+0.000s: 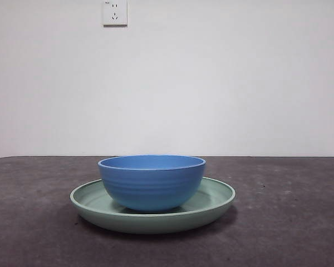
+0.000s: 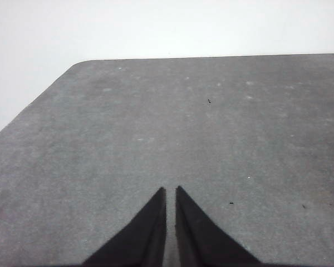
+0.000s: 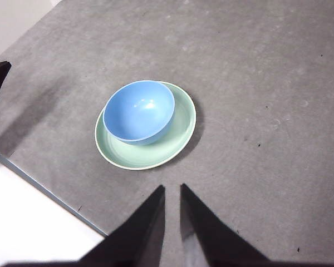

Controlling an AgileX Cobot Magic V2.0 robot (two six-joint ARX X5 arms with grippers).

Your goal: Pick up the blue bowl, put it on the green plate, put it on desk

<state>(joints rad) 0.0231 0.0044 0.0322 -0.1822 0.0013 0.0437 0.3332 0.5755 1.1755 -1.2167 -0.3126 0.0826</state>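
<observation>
Bowl position first: the round, deep, medium-blue ridged bowl point(image 1: 152, 182) sat upright inside the wide, shallow, mint-green round plate point(image 1: 211, 208), resting on the plate's floor and shifted a little off centre, so one side of its wall stood close to the raised rim. The plate lay flat on the dark grey-brown matte desk point(image 1: 289, 222).

Neither arm was at work. The right gripper point(image 3: 172, 192) hung well above and apart from the stack, jaws nearly together with only a thin slit between them, holding nothing. The left gripper point(image 2: 170, 192) hung over bare desk, jaws likewise drawn almost together and empty (bowl and plate were out of its camera's sight).

Handling, as judgement: the bowl looked rigid and smooth, probably plastic or glazed ware, light to moderate in weight; its inside showed a glossy highlight, so the wall might be slippery. The rim appeared the natural place to pinch, one jaw inside and one outside, on the side away from the plate's rim where clearance was greater. The jaws would need opening first. A skewed lift might drag the plate along.
</observation>
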